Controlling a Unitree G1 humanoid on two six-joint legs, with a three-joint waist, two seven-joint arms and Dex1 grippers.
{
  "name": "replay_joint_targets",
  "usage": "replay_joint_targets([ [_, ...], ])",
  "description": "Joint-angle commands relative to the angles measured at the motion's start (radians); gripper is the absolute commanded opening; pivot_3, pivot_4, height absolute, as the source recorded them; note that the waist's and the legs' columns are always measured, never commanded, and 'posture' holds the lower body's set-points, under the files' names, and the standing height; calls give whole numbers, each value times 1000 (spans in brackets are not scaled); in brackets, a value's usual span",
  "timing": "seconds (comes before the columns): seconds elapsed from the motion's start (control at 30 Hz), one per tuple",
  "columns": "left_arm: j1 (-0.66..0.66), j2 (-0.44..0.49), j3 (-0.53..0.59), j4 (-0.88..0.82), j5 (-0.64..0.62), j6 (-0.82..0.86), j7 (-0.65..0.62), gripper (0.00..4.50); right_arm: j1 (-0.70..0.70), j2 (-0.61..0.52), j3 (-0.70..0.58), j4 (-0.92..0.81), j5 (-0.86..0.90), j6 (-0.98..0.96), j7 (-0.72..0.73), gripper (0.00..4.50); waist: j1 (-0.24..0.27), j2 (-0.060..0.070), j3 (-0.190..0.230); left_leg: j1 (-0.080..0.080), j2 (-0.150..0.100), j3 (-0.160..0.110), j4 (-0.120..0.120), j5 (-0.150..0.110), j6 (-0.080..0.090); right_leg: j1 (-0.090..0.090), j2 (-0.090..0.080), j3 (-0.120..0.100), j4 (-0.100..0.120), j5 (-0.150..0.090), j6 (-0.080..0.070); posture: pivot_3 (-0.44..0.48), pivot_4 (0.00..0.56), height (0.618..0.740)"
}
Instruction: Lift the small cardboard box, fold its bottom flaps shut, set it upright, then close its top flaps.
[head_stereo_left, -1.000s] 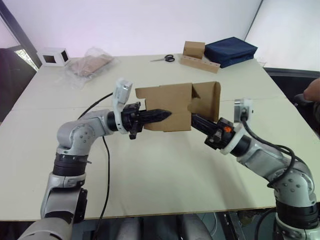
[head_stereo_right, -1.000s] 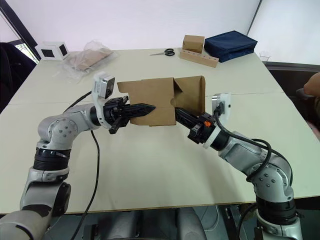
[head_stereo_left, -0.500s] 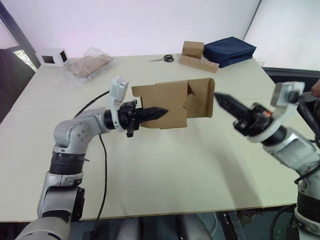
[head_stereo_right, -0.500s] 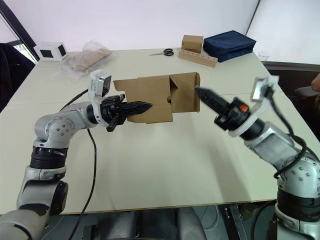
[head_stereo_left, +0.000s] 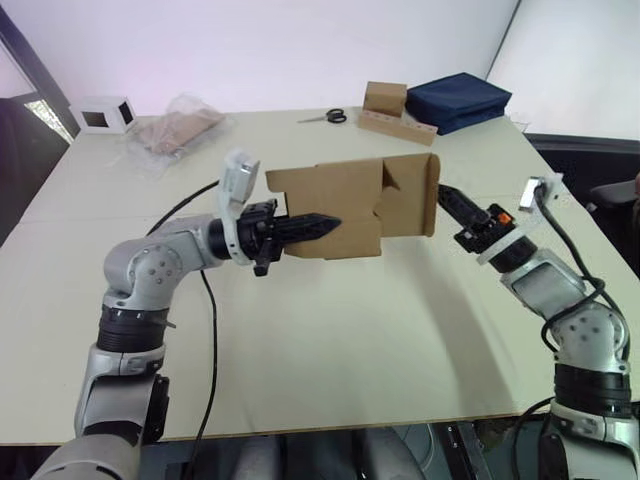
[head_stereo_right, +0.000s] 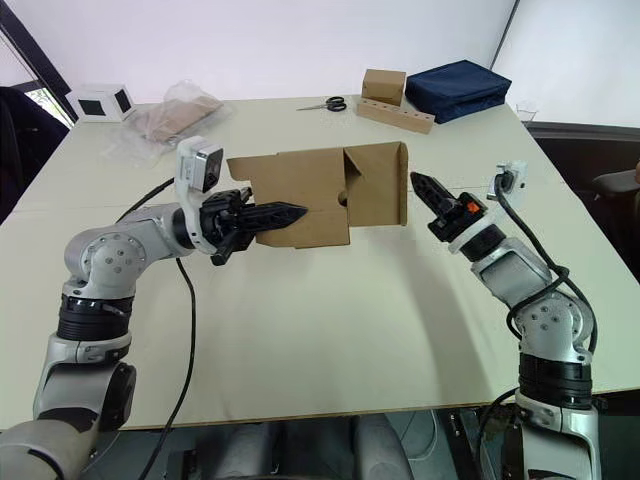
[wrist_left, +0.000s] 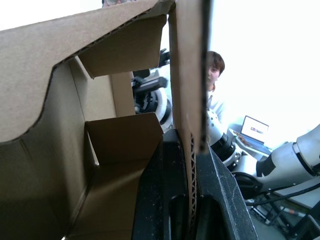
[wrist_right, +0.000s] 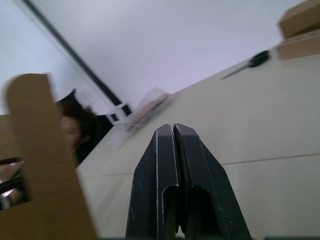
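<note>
Pale and broad, the bench (head_stereo_left: 300, 330) carries clutter only along its far edge, and the small cardboard box (head_stereo_left: 340, 208) is held in the air above its middle, so the lift is done. Its end flaps (head_stereo_left: 412, 195) on the right stand out from the body unfolded; which end counts as bottom I cannot tell. I judge the folding, the setting upright and the closing of the other end all remain. The left tool (head_stereo_left: 322, 224) is clamped on the box's near wall, and its wrist view shows the corrugated edge pinched between the two black fingers (wrist_left: 220, 200). The right tool (head_stereo_right: 425, 189) hangs just beside the open flaps, apart from them, its fingers pressed together and holding nothing.
</note>
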Motion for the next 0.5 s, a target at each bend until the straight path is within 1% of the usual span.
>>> replay_joint_targets([
  [0.03, -18, 10, 20, -10, -13, -7, -5, 0, -13, 11, -11, -70, 72, 40, 47, 14, 3, 0, 0, 0, 0, 0, 0, 0, 0, 0, 0, 0, 0, 0, 0, 0, 150, 740],
  [0.2, -30, 16, 26, 18, -1, -25, -9, 0, 23, 53, -13, -157, 178, 79, 25, 14, 1, 0, 0, 0, 0, 0, 0, 0, 0, 0, 0, 0, 0, 0, 0, 0, 150, 740],
  [0.33, -40, 13, 27, 31, -1, -33, -7, 0, 39, 104, -13, -189, 212, 61, -20, 14, 1, 0, 0, 0, 0, 0, 0, 0, 0, 0, 0, 0, 0, 0, 0, 0, 150, 740],
  [0.5, -43, 9, 25, 35, -8, -34, -5, 0, 55, 145, -3, -216, 225, 52, -43, 14, 1, 0, 0, 0, 0, 0, 0, 0, 0, 0, 0, 0, 0, 0, 0, 0, 150, 740],
])
